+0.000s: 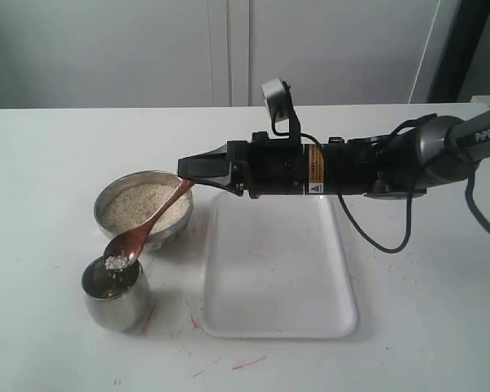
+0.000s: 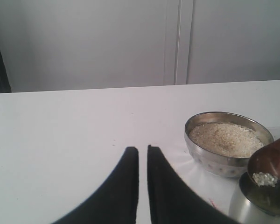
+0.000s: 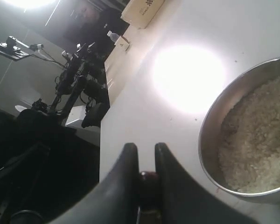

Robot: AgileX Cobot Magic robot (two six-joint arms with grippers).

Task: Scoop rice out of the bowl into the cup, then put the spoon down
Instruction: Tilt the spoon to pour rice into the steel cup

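The steel bowl (image 1: 144, 208) (image 2: 226, 140) (image 3: 245, 135) holds a heap of off-white rice (image 1: 147, 206) (image 2: 225, 139) (image 3: 261, 140). In front of it stands the steel cup (image 1: 116, 292) (image 2: 261, 201). My right gripper (image 1: 186, 173) (image 3: 146, 148) reaches in from the right, shut on the handle end of the dark wooden spoon (image 1: 147, 230) (image 2: 270, 161) (image 3: 148, 179). The spoon slants down over the bowl's rim, its scoop tilted above the cup's mouth with a little rice in it. My left gripper (image 2: 143, 150) is shut and empty, hovering over bare table to the left of the bowl.
A white tray (image 1: 278, 269) lies on the table right of the bowl and cup, under my right arm. A black cable (image 1: 376, 237) hangs from the arm. Red marks dot the table near the cup. White cabinet fronts stand behind the table.
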